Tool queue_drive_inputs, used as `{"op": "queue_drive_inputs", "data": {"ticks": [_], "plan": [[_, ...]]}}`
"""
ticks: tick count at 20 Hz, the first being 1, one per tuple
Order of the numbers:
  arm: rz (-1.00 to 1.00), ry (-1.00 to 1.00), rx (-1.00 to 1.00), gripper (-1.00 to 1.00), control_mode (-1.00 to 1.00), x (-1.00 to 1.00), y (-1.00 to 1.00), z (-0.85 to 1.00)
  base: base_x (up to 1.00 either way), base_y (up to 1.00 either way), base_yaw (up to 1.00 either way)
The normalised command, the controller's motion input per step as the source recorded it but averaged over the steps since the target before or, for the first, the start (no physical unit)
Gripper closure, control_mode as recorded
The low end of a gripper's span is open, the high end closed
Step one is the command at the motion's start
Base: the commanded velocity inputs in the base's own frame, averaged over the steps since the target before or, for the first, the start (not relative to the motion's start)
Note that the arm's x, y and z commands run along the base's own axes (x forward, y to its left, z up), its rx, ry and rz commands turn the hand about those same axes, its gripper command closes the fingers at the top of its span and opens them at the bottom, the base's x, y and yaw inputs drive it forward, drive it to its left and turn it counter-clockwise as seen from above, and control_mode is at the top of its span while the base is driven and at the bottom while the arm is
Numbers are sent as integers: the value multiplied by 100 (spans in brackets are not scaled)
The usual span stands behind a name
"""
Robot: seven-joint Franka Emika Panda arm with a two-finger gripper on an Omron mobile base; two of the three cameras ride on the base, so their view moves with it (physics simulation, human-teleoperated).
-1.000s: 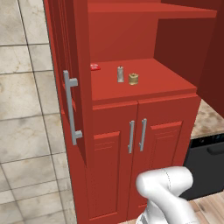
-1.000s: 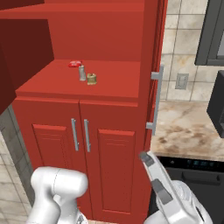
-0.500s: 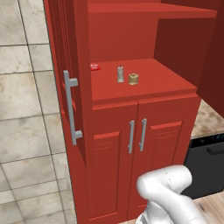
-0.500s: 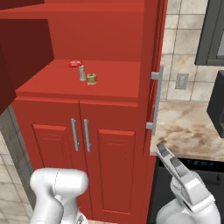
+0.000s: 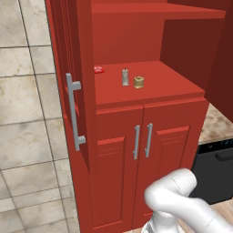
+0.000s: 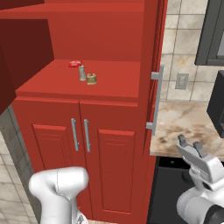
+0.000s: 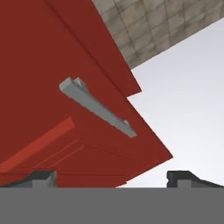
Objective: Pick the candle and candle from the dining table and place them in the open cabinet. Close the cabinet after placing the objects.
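Since a moment ago the gripper [image 6: 191, 144] has swung further right and low, its jaws apart and holding nothing. On the red cabinet [image 5: 118, 136] shelf, from the left: a small flat red item [image 5: 98, 69], the slim grey candle [image 5: 125, 77], then the squat golden-tan candle [image 5: 139, 82] just beside it. Right of these, the open door's silver bar handle [image 6: 156, 99] stands upright.

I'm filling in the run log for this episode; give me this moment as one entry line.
candles: grey candle and golden candle on cabinet shelf | cabinet doors: open | gripper: open, empty, low right by right door handle
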Motion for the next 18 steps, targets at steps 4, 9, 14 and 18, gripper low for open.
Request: {"op": "queue_drive_inputs", "data": {"ticks": [4, 9, 14, 18], "plan": [[0, 11, 0, -100, -100, 84, -70, -31, 0, 0, 0], [0, 11, 0, -100, -100, 85, -69, -31, 0, 0, 0], [0, 9, 0, -100, -100, 81, -40, -28, 0, 0, 0], [0, 10, -3, -100, -100, 76, -1, -15, 0, 0, 0]]}}
